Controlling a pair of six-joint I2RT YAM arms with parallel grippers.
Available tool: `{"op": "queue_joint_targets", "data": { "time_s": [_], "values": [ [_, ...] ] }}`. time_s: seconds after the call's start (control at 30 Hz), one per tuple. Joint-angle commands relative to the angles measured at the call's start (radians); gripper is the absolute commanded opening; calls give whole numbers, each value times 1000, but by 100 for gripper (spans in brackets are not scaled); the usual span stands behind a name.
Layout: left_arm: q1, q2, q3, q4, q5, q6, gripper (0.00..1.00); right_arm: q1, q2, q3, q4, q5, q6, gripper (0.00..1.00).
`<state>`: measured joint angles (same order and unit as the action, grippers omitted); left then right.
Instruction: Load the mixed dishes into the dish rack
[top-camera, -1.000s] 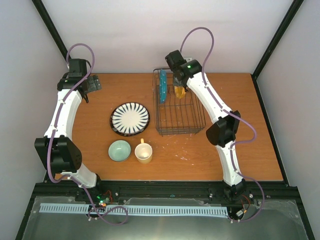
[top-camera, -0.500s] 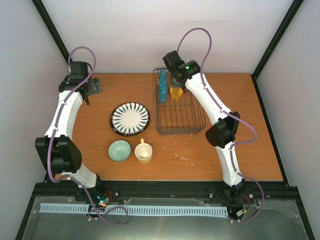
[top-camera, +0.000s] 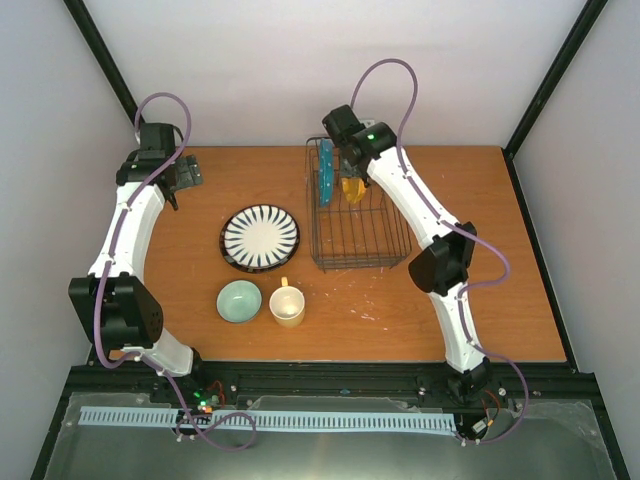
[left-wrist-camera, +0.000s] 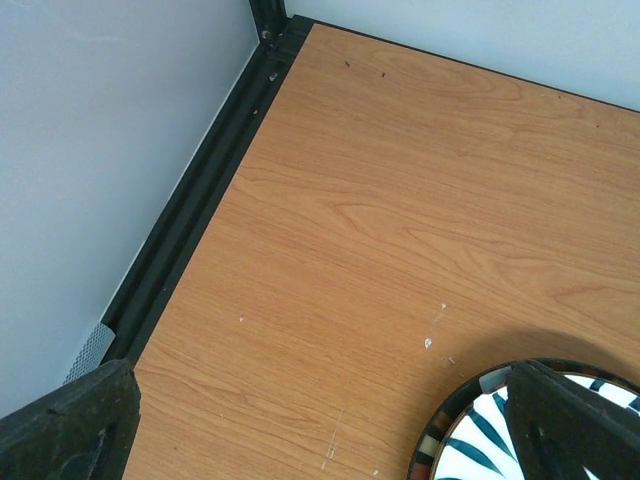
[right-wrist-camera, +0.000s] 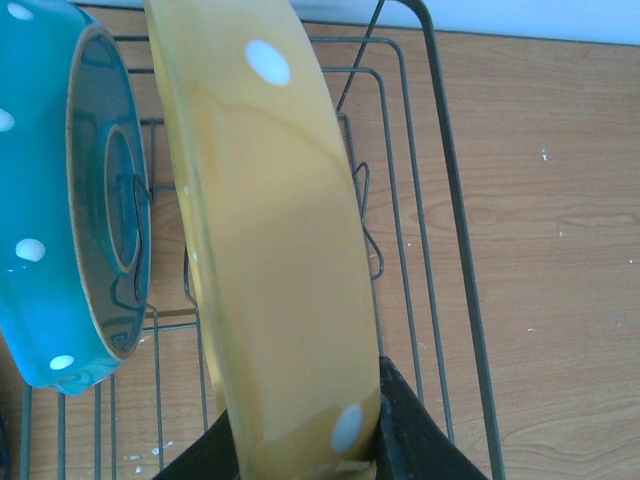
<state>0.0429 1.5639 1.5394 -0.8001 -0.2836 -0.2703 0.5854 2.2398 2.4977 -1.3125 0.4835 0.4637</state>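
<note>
The right claw (right-wrist-camera: 305, 455) is clamped on the rim of the yellow-orange plate (right-wrist-camera: 270, 250), holding it on edge, and the plate rises straight out from between the fingers. Just beside it on the claw's left stands the teal dotted plate (right-wrist-camera: 60, 250), also on edge, with a narrow gap between the two. The dish rack (top-camera: 375, 235) lies under and around both; whether the yellow plate touches the wires, I cannot tell. Compared with a second ago, claw and plate have edged toward the near end of the rack and closer to the teal one.

Well off to the left sit the striped plate (top-camera: 260, 239), then the mug (top-camera: 287, 304) and mint bowl (top-camera: 239, 301), unmoved. Farthest away, the left claw (left-wrist-camera: 320, 425) hangs over the bench (left-wrist-camera: 400, 200) with its fingers wide apart, holding nothing.
</note>
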Motion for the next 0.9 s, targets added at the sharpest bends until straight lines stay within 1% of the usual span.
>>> {"op": "queue_joint_targets", "data": {
  "time_s": [0.0, 0.33, 0.63, 0.87],
  "values": [
    [-1, -26, -1, 18, -16, 23, 100, 16, 13, 45, 58, 38, -2, 3],
    [-1, -24, -12, 11, -25, 25, 100, 25, 64, 49, 25, 14, -21, 3],
    [-1, -14, -5, -14, -50, 32, 100, 39, 114, 56, -67, 67, 10, 3],
    [-1, -11, -1, -16, -60, 42, 100, 38, 164, 94, -129, 100, 51, 3]
  ]
}}
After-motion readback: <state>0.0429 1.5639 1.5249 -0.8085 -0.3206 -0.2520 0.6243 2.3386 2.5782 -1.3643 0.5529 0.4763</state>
